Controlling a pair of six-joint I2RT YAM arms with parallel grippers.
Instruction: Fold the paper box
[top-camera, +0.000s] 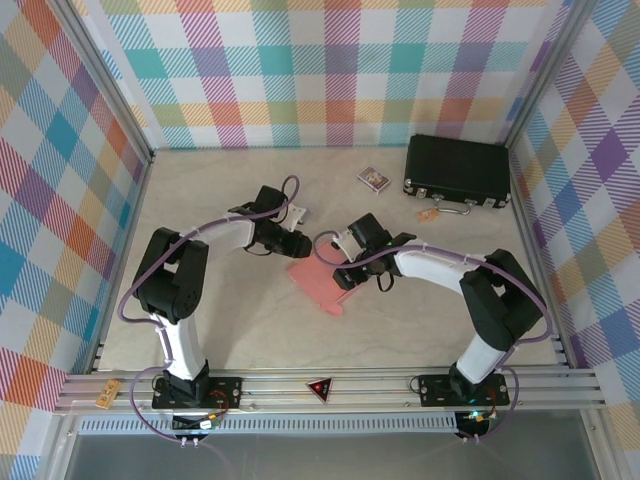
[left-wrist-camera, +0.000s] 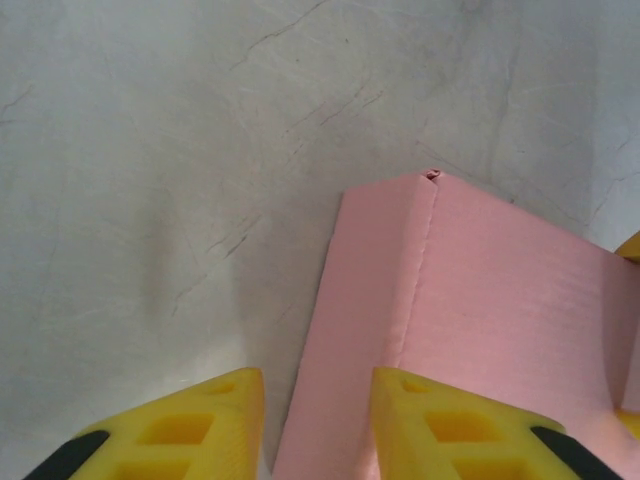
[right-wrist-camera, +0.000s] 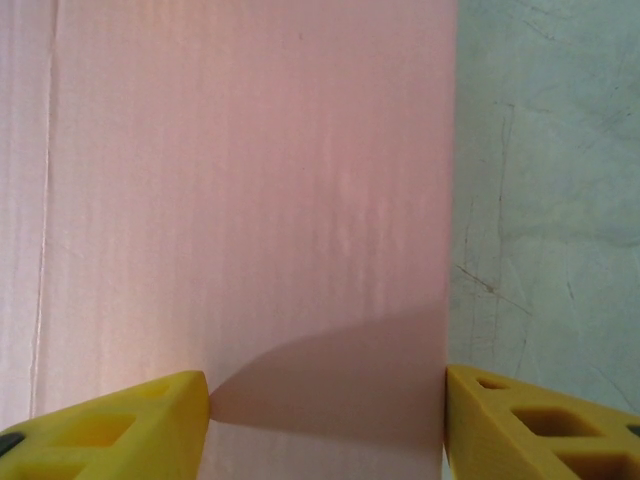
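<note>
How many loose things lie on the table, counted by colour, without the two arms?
Pink: 1, the paper box
Black: 1, the hard case
Patterned: 1, the small card pack
Tan: 1, the small tag by the case's handle
Total: 4

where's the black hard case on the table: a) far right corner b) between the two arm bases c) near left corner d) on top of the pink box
a: the black hard case lies in the far right corner of the table, well apart from the pink paper box in the middle.
</note>
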